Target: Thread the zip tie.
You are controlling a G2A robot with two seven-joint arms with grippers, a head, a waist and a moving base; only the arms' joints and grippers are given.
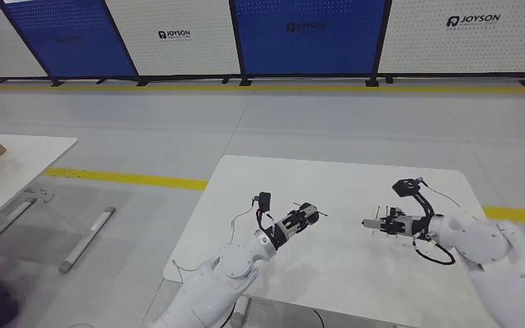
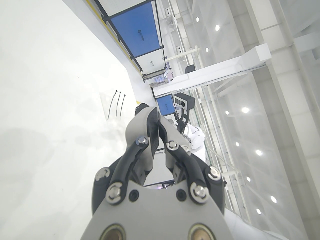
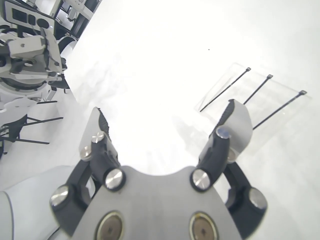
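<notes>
**Ties lie tail-first ahead of the released right claw**

Three black zip ties [image 3: 225, 89] lie side by side on a clear sheet [image 3: 280, 91] on the white table [image 3: 175, 38]. Another has been picked up, but threading has not yet begun.

The right claw [image 3: 165, 107] hangs above the table with its jaws spread wide and nothing between them. The ties lie just ahead of it, off to the side of one finger rather than in line with the gap. Their long axes run roughly parallel to each other and at a slant to the claw's own pointing direction. The thin tails are nearest the claw and the square heads are at the far end. The middle tie's tail is hidden behind that finger.

The left claw [image 2: 156, 116] is clenched, pads pressed together with a thin black zip tie between them. The ties lie well ahead of it and to one side.

The right arm appears the nearer of the two. A pickup would likely need a sideways shift to centre one tail between the jaws. The jaws would probably also have to turn to close across the strap.
</notes>
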